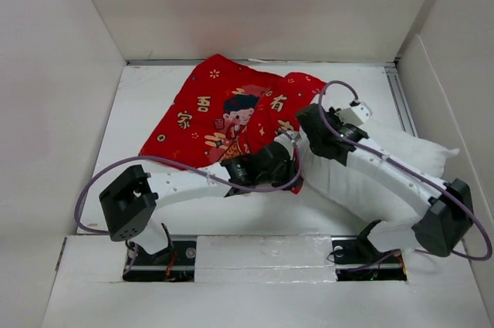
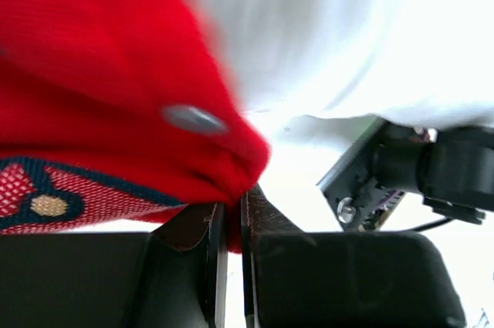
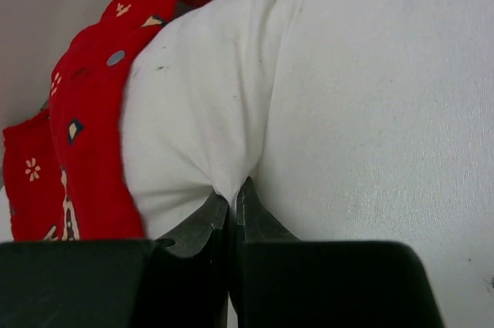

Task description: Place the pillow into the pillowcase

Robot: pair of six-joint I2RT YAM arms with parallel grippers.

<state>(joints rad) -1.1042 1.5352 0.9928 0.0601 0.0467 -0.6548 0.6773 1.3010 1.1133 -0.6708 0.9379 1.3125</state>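
White walls enclose a white desk on three sides. Pillowcase is spread, printed side up, across the rear centre-left of the desk, crumpled and folded along its right edge. Pillow is laid on the right half of the desk, under the right arm, one pointed corner aimed at the right wall. Its left end is met by the red cloth; contact is confirmed. In the right wrist view the pillow fills most of the frame, and the pillowcase is seen bunched around its far end. Whether that end is actually inside the case cannot be told. Left end effector is reached across to the junction of cloth and pillow. In its wrist view the left end effector is closed, a fold of the pillowcase hem pinched between the tips, the pillow just behind. Right end effector is closed too, a small tuck of white pillow fabric nipped between the tips. From above, the right end effector is placed over the pillow's left end, beside the red edge.
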